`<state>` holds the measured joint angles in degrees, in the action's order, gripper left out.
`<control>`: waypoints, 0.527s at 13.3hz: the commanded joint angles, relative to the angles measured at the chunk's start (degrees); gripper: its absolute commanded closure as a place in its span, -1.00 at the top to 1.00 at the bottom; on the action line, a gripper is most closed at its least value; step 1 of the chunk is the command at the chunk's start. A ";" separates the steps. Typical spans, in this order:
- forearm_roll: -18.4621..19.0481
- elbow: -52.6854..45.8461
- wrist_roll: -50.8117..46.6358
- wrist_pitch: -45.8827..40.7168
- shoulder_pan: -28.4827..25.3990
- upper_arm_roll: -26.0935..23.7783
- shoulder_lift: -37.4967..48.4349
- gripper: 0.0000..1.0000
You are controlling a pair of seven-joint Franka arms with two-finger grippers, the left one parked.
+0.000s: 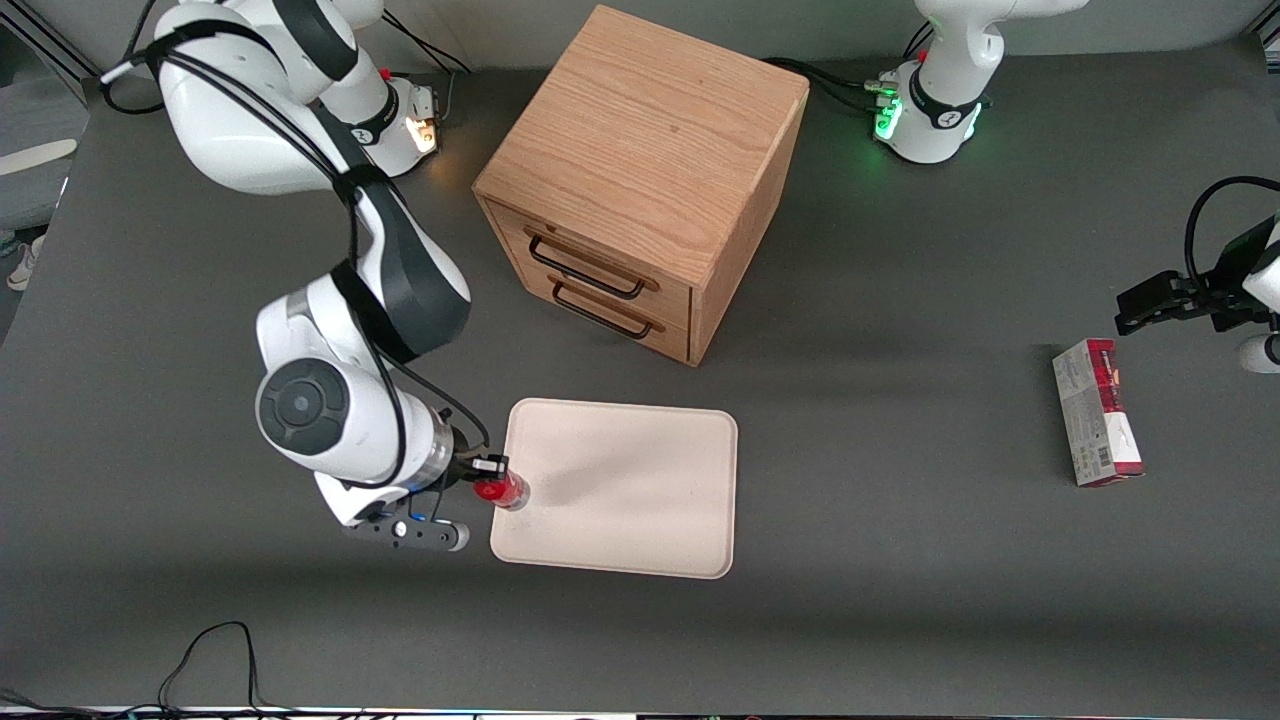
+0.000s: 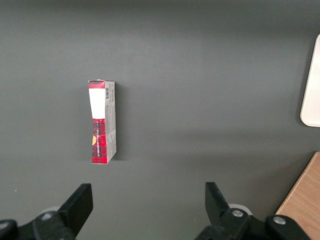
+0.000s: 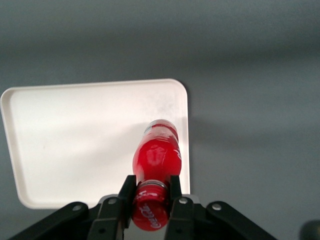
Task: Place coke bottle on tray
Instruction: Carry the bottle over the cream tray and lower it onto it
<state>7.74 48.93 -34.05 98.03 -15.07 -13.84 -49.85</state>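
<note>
Two black fingers (image 3: 175, 192) of the right arm's gripper (image 1: 487, 478) are clamped on the neck of the coke bottle (image 3: 156, 155), just below its red cap (image 3: 150, 212), which carries white script that reads only partly, seemingly the Coca-Cola logo. The bottle hangs over the tray (image 1: 640, 500), at the tray's edge toward the working arm's end of the desk (image 1: 900, 600); whether its clear base touches the tray surface cannot be told. Most of the gripper body is hidden under the arm's wrist in the front view. A wooden two-drawer cabinet (image 1: 640, 170) with dark handles stands farther from the front camera than the tray. Toward the parked arm's end of the desk lies a red-and-grey carton (image 2: 102, 122) with a barcode and a white label panel; its printing is too small to read.
</note>
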 commanded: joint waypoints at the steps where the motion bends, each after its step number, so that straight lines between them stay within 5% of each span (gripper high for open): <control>1: 1.84 -0.76 -2.08 2.25 -0.75 0.30 -1.65 -1.00; 7: 2.63 -0.23 -2.43 4.54 -1.01 0.30 -3.93 -1.00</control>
<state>8.63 48.96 -34.54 101.48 -15.34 -13.79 -53.35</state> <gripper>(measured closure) 0.687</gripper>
